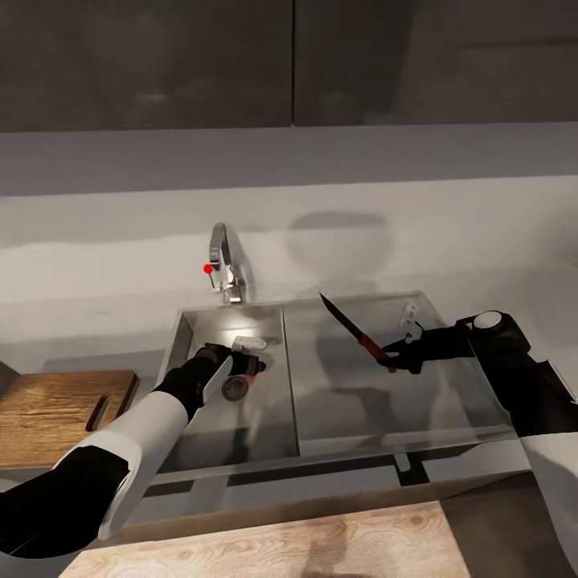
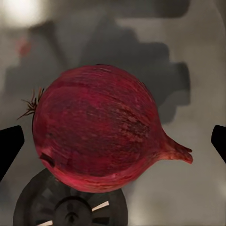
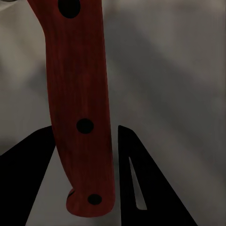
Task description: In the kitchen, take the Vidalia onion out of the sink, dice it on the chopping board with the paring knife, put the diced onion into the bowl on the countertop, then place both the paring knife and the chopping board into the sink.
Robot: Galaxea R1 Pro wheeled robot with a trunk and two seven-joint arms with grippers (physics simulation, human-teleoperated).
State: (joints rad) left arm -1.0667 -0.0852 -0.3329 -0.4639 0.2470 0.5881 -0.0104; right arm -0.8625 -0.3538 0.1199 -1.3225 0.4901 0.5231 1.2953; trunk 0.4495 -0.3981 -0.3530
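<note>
The Vidalia onion (image 2: pixel 99 141) lies on the floor of the sink basin (image 1: pixel 193 345), just beside the round drain (image 2: pixel 70 207). In the head view it is a small red patch (image 1: pixel 258 371) at my left gripper (image 1: pixel 250 365). That gripper is open, and its dark fingertips (image 2: pixel 9 146) stand on either side of the onion with gaps. My right gripper (image 1: pixel 395 353) is shut on the red handle (image 3: pixel 80 117) of the paring knife (image 1: pixel 345 321), held over the steel drainboard (image 1: pixel 449 385) with the blade pointing up and to the left. The chopping board (image 1: pixel 48 405) lies on the countertop (image 1: pixel 80 321) left of the sink. The bowl is out of view.
The chrome tap (image 1: pixel 225 265) with its red dot stands behind the basin. A grey wall and dark upper cabinets (image 1: pixel 160 64) rise behind the counter. Light wood flooring (image 1: pixel 321 546) shows below the counter's front edge.
</note>
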